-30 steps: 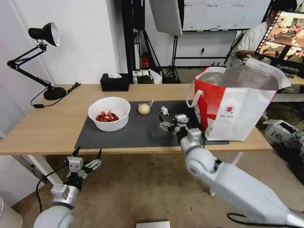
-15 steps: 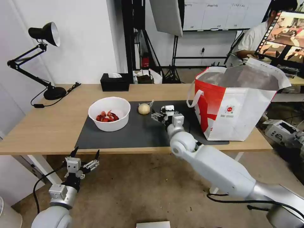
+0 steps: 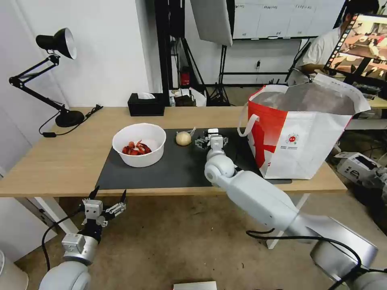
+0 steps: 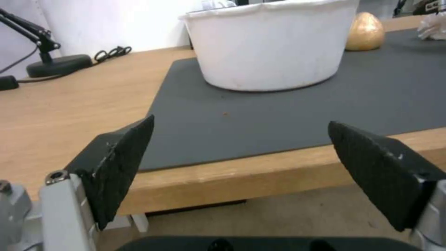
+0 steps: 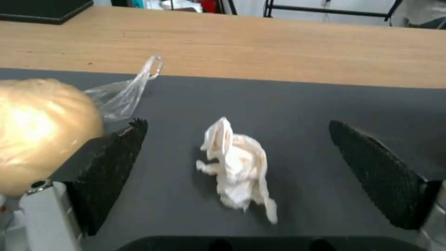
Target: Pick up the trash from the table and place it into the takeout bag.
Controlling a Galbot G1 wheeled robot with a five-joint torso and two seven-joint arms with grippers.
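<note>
Now right tool spread wide, straddling wrapper; beige ball close beside one finger; left tool released.

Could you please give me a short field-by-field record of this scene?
right tool: open, over the mat, fingers either side of the wrapper
left tool: open, below the table's near edge
ball: on the mat, just left of the wrapper
bowl: on the mat, red scraps inside
bag: upright at the table's right end
</note>
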